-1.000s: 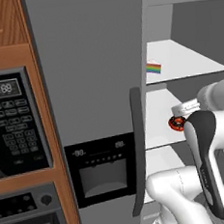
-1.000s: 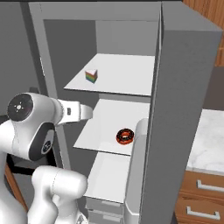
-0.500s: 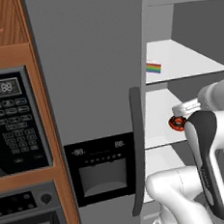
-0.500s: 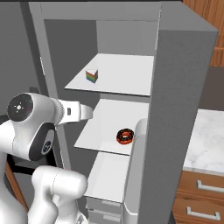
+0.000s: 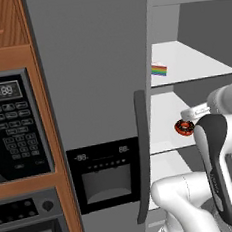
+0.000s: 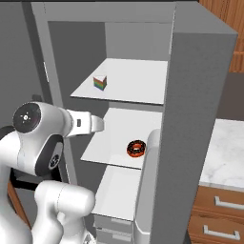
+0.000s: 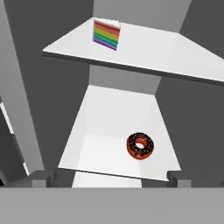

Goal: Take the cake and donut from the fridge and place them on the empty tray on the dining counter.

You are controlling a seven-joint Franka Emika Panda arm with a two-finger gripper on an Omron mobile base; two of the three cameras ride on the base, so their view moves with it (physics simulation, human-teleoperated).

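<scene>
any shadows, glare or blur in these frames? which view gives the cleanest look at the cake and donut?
Left base view: flat render lighting, no glare; the cake is half cut off by the fridge door edge. Right base view: fridge interior evenly lit, shaded under the shelves, the donut small but sharp. Hand view: cleanest, cake and donut both unobstructed; soft bright patch on the shelf near the donut, no blur.

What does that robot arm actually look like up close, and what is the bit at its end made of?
The arm is made of smooth, rounded white segments with dark grey or black bands at the joints. One joint has a round dark cap with a small ring marking. No loose cables show. The end effector has two small dark grey, blocky fingertips set wide apart.
</scene>
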